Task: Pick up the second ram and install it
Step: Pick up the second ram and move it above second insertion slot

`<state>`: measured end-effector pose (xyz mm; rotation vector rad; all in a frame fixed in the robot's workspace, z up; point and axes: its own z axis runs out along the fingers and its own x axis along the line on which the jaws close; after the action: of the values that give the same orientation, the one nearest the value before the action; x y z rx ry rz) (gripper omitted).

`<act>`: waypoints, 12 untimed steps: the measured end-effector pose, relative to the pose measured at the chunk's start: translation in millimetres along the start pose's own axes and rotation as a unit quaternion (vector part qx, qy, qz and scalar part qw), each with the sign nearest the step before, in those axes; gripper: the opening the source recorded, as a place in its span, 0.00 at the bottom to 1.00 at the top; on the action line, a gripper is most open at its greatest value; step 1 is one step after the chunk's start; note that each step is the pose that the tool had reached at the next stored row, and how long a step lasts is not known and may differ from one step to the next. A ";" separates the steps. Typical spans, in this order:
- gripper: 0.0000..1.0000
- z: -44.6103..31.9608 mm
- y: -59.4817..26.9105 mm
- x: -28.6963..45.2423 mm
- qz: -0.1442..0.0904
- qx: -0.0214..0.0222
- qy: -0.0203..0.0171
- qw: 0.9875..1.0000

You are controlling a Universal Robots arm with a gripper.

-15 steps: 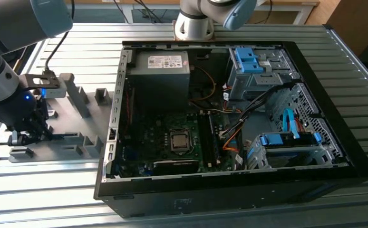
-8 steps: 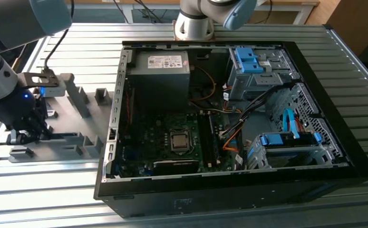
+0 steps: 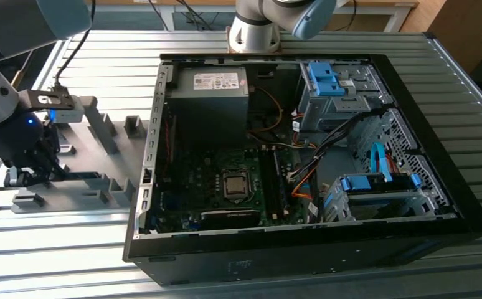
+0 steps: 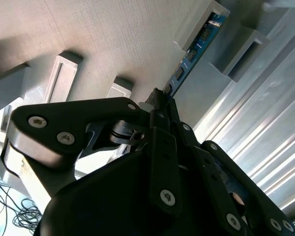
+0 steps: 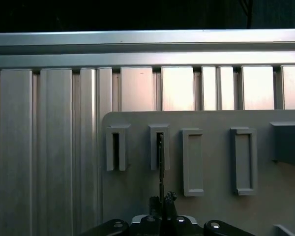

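The second ram [image 4: 194,49] is a thin blue-green board stick standing on edge, its far end sitting in a slot of a grey holder block [image 4: 212,14]. Edge-on in the first wrist view, the second ram [image 5: 161,164] is a dark line running from a slotted block down to my fingers. My gripper [image 4: 160,98] has its black fingers pressed together on the stick's near end, as does the gripper [image 5: 162,200] in the first wrist view. In the exterior view the gripper [image 3: 27,177] hangs low over the grey holder plate [image 3: 83,165], at the exterior view's left.
An open black computer case [image 3: 440,205] lies at the exterior view's right, with the motherboard [image 3: 224,180], power supply [image 3: 212,84], cables and blue drive bays inside. More grey holder blocks [image 5: 193,162] stand on the plate. The table is ribbed aluminium [image 3: 474,99]. Another arm base [image 3: 256,28] stands behind the case.
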<state>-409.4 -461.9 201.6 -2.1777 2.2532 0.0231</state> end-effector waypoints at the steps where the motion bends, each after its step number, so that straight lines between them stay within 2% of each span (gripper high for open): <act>1: 0.14 0.0 0.0 0.0 0.000 0.000 0.000 1.000; 12: 0.14 -4.4 0.1 0.0 0.000 0.000 0.000 1.000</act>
<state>-409.5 -461.9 205.9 -2.1779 2.2533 0.0231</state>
